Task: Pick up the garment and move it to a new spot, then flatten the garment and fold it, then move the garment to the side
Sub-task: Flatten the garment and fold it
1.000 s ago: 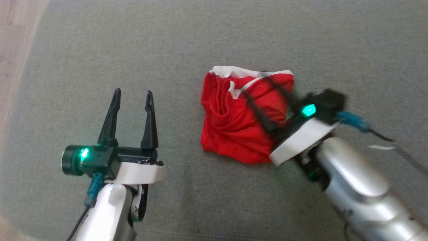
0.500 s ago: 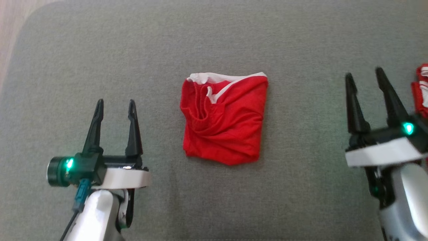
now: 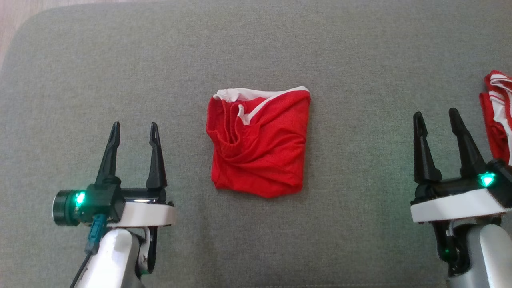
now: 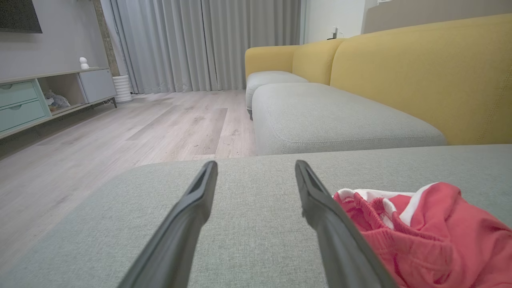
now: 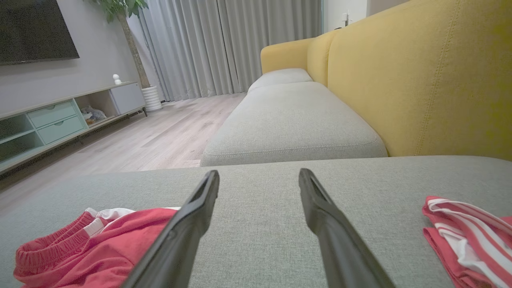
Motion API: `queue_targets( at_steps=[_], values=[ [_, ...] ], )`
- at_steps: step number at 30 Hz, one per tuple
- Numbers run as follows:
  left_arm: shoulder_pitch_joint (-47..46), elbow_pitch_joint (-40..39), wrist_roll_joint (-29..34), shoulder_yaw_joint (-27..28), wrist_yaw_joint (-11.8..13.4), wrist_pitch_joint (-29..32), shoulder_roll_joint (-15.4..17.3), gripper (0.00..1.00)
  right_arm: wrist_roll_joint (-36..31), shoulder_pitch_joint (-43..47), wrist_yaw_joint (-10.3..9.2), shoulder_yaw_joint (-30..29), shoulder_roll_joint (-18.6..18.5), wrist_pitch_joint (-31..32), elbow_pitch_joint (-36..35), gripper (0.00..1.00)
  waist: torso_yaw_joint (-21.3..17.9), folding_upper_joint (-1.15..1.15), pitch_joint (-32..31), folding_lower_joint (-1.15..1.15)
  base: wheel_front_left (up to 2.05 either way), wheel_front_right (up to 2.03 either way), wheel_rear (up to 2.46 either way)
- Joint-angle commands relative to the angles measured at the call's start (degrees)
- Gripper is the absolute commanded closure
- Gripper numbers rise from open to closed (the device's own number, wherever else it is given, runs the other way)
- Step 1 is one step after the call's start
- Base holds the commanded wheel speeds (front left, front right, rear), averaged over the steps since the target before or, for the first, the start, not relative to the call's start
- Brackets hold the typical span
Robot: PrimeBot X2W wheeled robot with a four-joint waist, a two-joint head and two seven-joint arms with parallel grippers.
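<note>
A red garment point(image 3: 258, 144) with white trim lies folded into a rough square on the grey cushion point(image 3: 256, 48), midway between my arms. It also appears at the right of the left wrist view as red garment point(image 4: 420, 228) and at the lower left of the right wrist view as red garment point(image 5: 88, 248). My left gripper point(image 3: 134, 130) stands open to its left, with nothing between its fingers. To the right of the garment, my right gripper point(image 3: 436, 116) is open and empty too. Neither gripper touches the cloth.
A second red cloth with white stripes point(image 3: 498, 116) lies at the cushion's right edge, close to my right gripper; the right wrist view shows this striped cloth point(image 5: 468, 236). A yellow sofa back point(image 5: 420, 88) rises behind. Wooden floor point(image 4: 120, 132) lies beyond the cushion's left edge.
My right gripper has pulled off the red garment and swung out to the right, ending upright and open. The camera has shifted, bringing the striped cloth into view. The garment lies still.
</note>
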Motion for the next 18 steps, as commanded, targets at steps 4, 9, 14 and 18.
queue_targets(
  at_steps=[4,9,14,18],
  values=[
    [-0.51,-1.48,0.16,1.82,0.31,0.0,1.61,0.0,-0.49,-0.69,-0.04,0.76,-0.13,0.42,-2.43,0.0,-0.02,0.0,0.13,0.0,0.0,0.0,0.0],
    [-0.69,-1.54,0.0,1.63,0.37,-0.05,1.72,0.0,-0.58,-0.65,-0.04,0.57,-0.18,0.71,-2.44,0.0,0.05,0.0,0.32,0.0,0.0,0.0,0.0],
    [-0.9,-1.52,-0.08,1.38,0.47,-0.1,1.79,0.0,-0.3,-0.71,-0.04,1.16,-0.53,2.07,-1.68,1.0,0.2,0.0,0.44,0.0,0.0,0.0,0.0],
    [-1.35,-1.52,-0.11,1.12,0.48,-0.15,1.77,0.0,0.42,-2.56,-0.04,4.65,-0.58,3.23,0.29,1.0,0.55,0.0,0.81,0.0,0.0,0.0,0.0]
  ],
)
